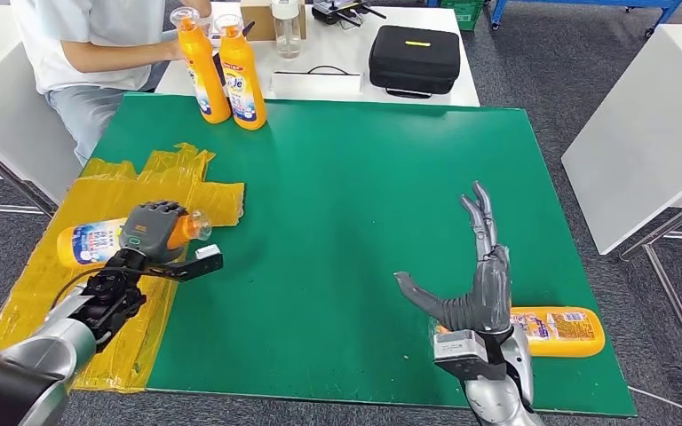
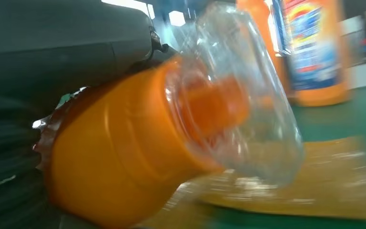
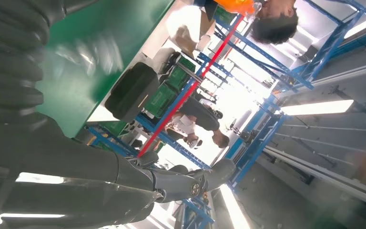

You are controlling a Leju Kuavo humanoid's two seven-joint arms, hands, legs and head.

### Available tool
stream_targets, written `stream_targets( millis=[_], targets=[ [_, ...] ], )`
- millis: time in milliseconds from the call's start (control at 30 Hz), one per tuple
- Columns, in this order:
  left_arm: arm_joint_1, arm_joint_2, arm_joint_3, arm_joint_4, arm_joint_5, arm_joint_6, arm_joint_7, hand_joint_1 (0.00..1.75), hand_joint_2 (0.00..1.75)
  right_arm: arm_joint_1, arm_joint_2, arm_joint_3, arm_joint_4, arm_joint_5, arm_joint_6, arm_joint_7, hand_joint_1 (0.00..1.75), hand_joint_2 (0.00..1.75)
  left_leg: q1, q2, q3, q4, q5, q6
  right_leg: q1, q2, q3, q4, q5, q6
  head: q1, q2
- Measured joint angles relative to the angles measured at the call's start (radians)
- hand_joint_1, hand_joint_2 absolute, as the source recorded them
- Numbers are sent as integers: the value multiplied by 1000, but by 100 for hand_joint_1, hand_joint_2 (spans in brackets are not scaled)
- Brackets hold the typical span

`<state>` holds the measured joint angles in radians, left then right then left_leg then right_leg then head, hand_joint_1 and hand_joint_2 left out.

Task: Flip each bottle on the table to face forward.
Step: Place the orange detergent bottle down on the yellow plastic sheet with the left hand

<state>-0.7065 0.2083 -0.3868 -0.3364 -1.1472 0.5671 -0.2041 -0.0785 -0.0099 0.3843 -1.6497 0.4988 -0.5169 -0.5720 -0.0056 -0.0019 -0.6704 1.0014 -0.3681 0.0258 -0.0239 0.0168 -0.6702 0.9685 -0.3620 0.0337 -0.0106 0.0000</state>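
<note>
An orange bottle point(image 1: 87, 241) with a clear cap is held on its side above the yellow sheet point(image 1: 98, 191) at the table's left. My left hand point(image 1: 149, 230) grips it near the neck; the left wrist view shows its orange shoulder point(image 2: 119, 157) and clear cap point(image 2: 248, 100) close up. A second orange bottle point(image 1: 561, 330) lies on its side near the table's front right edge. My right hand point(image 1: 478, 284) is raised just left of it, fingers straight and spread, holding nothing. Two more orange bottles point(image 1: 226, 69) stand upright at the far left of the green mat point(image 1: 364, 195).
A person in a white shirt point(image 1: 89, 35) sits behind the far left corner, with a hand by the standing bottles. On the white table behind lie a black case point(image 1: 414, 59), a clear bottle point(image 1: 286, 27) and a cardboard box. A white table point(image 1: 648, 124) stands to the right.
</note>
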Motion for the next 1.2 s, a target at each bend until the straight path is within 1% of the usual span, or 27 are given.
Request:
stream_targets(
  millis=[33, 100, 200, 233, 333, 367, 467, 667, 733, 867, 967, 1067, 1133, 1200],
  targets=[
    [1, -22, 35, -5, 48, -21, -59, 175, 175, -10, 1, 0, 8, -2, 2, 2, 0, 175, 0, 0, 0, 0, 0, 0, 0, 0, 0, 0, 0, 0, 0, 0],
    [2, -61, 94, -16, 121, -55, -148, 175, 175, -28, 1, 0, 26, -10, 2, 3, 0, 175, 0, 0, 0, 0, 0, 0, 0, 0, 1, 0, 0, 0, 0, 0],
    [4, -103, 160, -30, 191, -92, -230, 175, 175, -41, 0, 1, 55, -26, -6, -5, 0, 175, 0, -1, 1, 0, 0, 0, 0, -1, 2, 0, 0, 0, 0, 0],
    [4, -114, 177, -34, 206, -100, -248, 134, 175, -42, 0, 1, 64, -30, -10, -8, 0, 175, 0, -1, 1, 0, 0, 0, 0, -1, 2, 0, 0, 0, 0, 0],
    [5, -142, 220, -43, 248, -123, -293, 3, 175, -48, -1, 1, 89, -41, -19, -16, 0, 175, 0, -1, 1, 0, 0, 0, 0, -1, 2, 0, 0, 0, 0, 0],
    [7, -152, 234, -44, 268, -136, -310, 0, 175, -50, -1, 2, 97, -44, -21, -18, 0, 175, 0, -1, 2, 0, 0, 0, 0, -1, 2, 0, 0, 0, 0, 0],
    [18, -179, 273, -50, 326, -178, -359, 0, 175, -55, -4, 4, 118, -49, -25, -23, 0, 175, 1, -1, 1, 0, 0, 0, 0, -1, 2, 0, 0, 0, 0, 0],
    [29, -207, 300, -59, 343, -195, -376, 0, 175, -62, -11, 9, 142, -42, -25, -21, 0, 175, 0, -1, 1, 0, 0, 0, 0, -1, 2, 0, 0, 0, 0, 0],
    [31, -211, 303, -61, 351, -209, -379, 0, 175, -64, -15, 11, 147, -13, -15, 1, 0, 175, 0, -1, 1, 0, 0, 0, 0, -1, 2, 0, 0, 0, 0, 0],
    [42, -217, 303, -64, 364, -228, -380, 0, 175, -68, -34, 23, 155, 79, 33, 72, 0, 175, 0, -1, 1, 0, -1, 0, 0, -1, 2, 0, 0, 0, 0, 0],
    [49, -219, 303, -69, 371, -234, -379, 0, 175, -68, -50, 32, 155, 131, 102, 114, 0, 175, 0, -1, 1, 0, -1, 0, 0, 0, 2, 0, 0, 0, 0, 0],
    [56, -221, 303, -75, 390, -254, -376, 0, 175, -67, -76, 37, 147, 209, 234, 170, 0, 175, 0, -1, 1, 0, -1, 0, 0, -1, 1, 0, 0, 0, 0, 0],
    [58, -223, 303, -79, 417, -283, -377, 0, 175, -64, -99, 39, 133, 286, 332, 206, 0, 175, 0, -1, 1, 0, 0, 0, 0, -1, 1, 0, 0, 0, 0, 0],
    [58, -226, 303, -85, 449, -322, -383, 0, 175, -54, -125, 40, 111, 374, 408, 228, 0, 175, 0, -1, 1, 0, 0, 0, 0, -1, 1, 0, 0, 0, 0, 0]
  ],
)
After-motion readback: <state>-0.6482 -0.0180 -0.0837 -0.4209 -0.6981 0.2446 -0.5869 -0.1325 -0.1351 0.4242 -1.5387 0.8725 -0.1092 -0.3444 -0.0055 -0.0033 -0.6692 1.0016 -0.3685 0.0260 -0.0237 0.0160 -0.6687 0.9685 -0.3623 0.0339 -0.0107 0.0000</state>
